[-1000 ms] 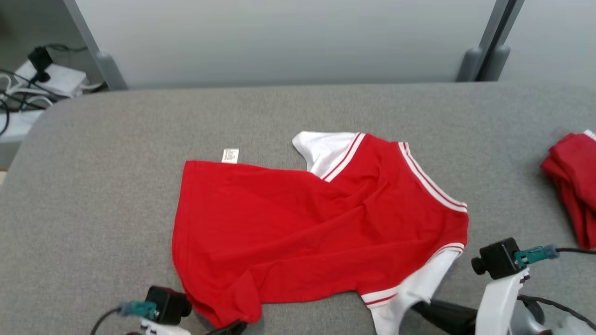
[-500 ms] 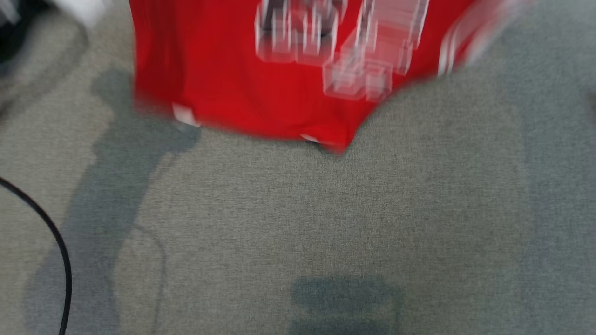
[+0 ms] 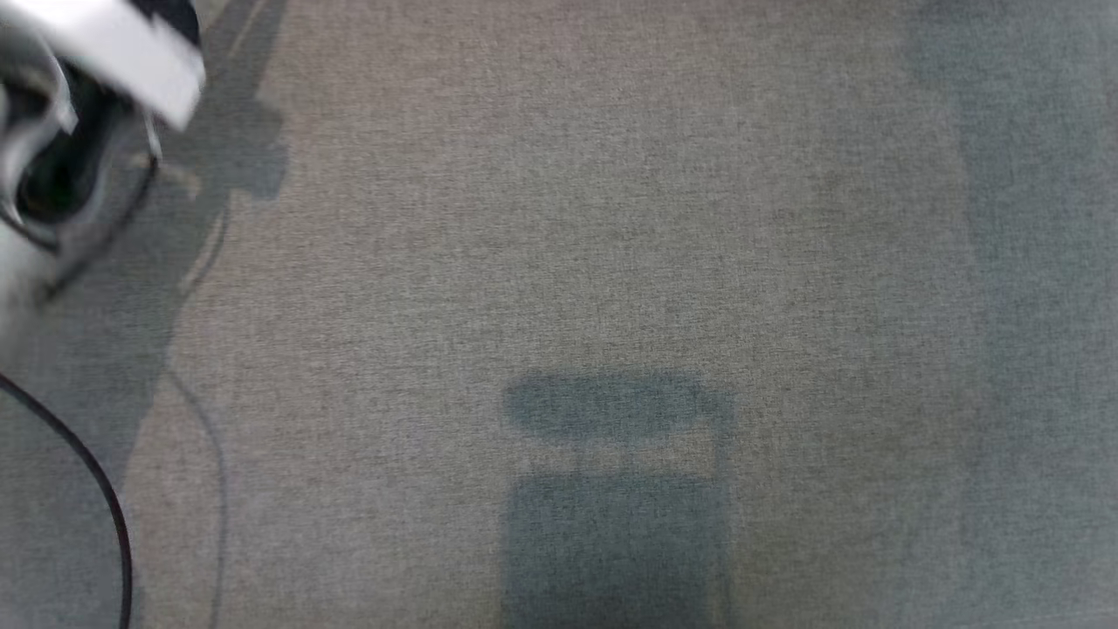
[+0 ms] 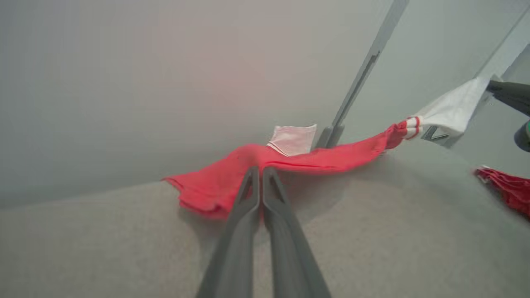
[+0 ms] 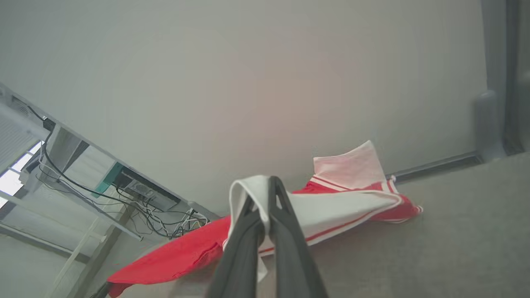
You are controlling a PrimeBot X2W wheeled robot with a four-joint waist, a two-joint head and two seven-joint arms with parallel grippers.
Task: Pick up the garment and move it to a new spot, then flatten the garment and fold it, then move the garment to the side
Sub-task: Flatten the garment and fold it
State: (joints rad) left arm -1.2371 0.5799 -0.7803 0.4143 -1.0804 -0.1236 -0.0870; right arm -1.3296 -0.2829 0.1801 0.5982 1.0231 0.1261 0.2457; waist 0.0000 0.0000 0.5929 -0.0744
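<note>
Pick-up stage: the left jaws are clenching the red garment [image 4: 215,192] at centre frame and the right jaws are gripping its white sleeve [image 5: 327,211], so it is hanging stretched low over the counter [image 4: 372,240] (repositioning, flattening, folding and setting aside are remaining).
</note>
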